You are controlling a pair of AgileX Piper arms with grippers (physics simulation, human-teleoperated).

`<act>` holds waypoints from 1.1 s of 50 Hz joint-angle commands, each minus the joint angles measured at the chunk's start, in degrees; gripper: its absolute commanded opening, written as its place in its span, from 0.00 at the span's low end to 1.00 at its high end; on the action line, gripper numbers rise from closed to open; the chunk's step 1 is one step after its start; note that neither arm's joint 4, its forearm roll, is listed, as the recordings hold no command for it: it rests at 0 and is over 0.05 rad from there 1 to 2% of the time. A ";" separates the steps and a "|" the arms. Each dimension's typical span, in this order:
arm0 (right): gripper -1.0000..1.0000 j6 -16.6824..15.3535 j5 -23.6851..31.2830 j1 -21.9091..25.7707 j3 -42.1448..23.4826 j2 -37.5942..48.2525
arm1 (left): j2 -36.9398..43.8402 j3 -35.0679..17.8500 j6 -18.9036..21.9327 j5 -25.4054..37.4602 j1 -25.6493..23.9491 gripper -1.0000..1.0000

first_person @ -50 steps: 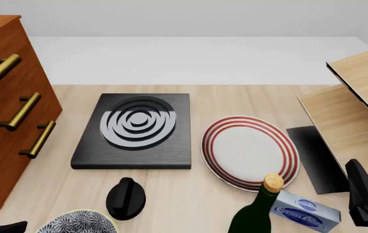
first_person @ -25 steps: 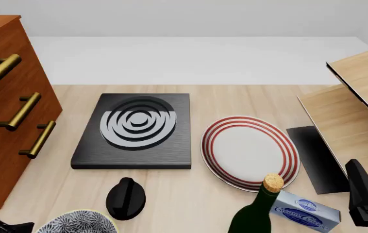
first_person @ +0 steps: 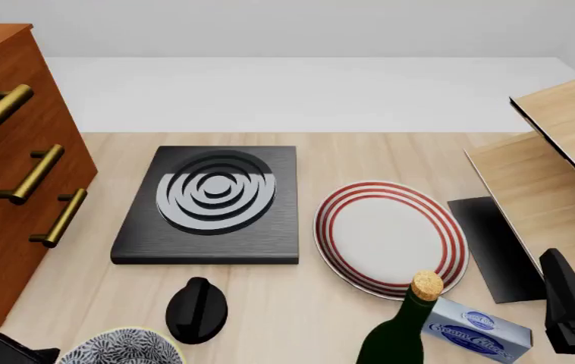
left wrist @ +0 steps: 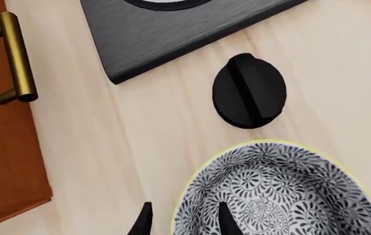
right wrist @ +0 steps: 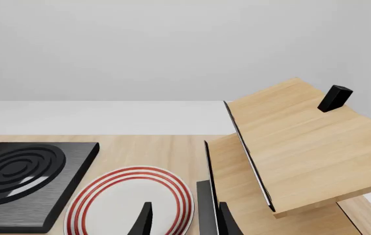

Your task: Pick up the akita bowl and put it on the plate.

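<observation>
The akita bowl (left wrist: 277,196), patterned black and white with a cream rim, stands on the table's near left corner and is cut off by the lower edge of the front view (first_person: 124,349). My left gripper (left wrist: 184,223) is open above it, one finger outside the rim and one over the inside. Only the dark body of the left arm (first_person: 9,351) shows in the front view. The plate (first_person: 390,236), white with red rings, lies bare to the right of centre. My right gripper (right wrist: 184,223) is open and holds nothing, hovering near the plate's (right wrist: 130,200) right side.
A black burner (first_person: 212,203) lies left of the plate, with a black knob (first_person: 196,307) in front of it, close to the bowl. A wooden drawer cabinet (first_person: 9,174) stands at left. A wine bottle (first_person: 401,334), a blue box (first_person: 475,327) and a wooden shelf (first_person: 560,167) are at right.
The left arm has crept further into the front view's lower left corner, toward the bowl. The right arm and all objects are unmoved.
</observation>
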 commanded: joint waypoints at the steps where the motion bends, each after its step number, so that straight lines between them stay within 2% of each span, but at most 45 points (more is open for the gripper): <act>1: 1.00 -0.01 0.00 0.01 0.00 0.02 | 1.01 0.40 1.28 -1.37 0.24 0.00; 5: 1.00 0.00 0.00 0.00 0.00 0.01 | -4.85 0.40 1.55 4.46 -0.57 0.00; 8: 1.00 -0.01 0.00 0.00 0.00 0.00 | -5.99 0.40 2.44 5.35 -0.66 0.00; 11: 1.00 0.00 0.00 0.00 0.00 0.01 | -14.78 0.40 4.13 13.85 -1.19 0.00; 12: 1.00 0.00 0.00 0.00 0.00 0.01 | -16.65 0.40 3.40 15.84 -1.83 0.00; 17: 1.00 0.01 0.00 0.01 0.00 0.00 | -20.26 0.40 3.74 19.00 -1.61 0.00; 22: 1.00 0.01 0.00 0.01 0.00 -0.01 | -21.39 0.40 4.48 17.85 -2.58 0.00; 31: 1.00 0.00 0.00 -0.01 0.00 0.01 | -21.49 0.31 3.90 11.84 -0.09 0.00; 35: 1.00 0.01 0.00 0.00 0.00 0.02 | -21.49 -0.92 4.09 12.59 0.01 0.00; 44: 1.00 0.00 0.00 0.01 0.00 -0.01 | -21.48 -7.52 3.83 15.32 1.96 0.00; 55: 1.00 0.00 0.00 0.00 0.00 0.00 | -21.48 -16.70 5.39 19.31 5.14 0.00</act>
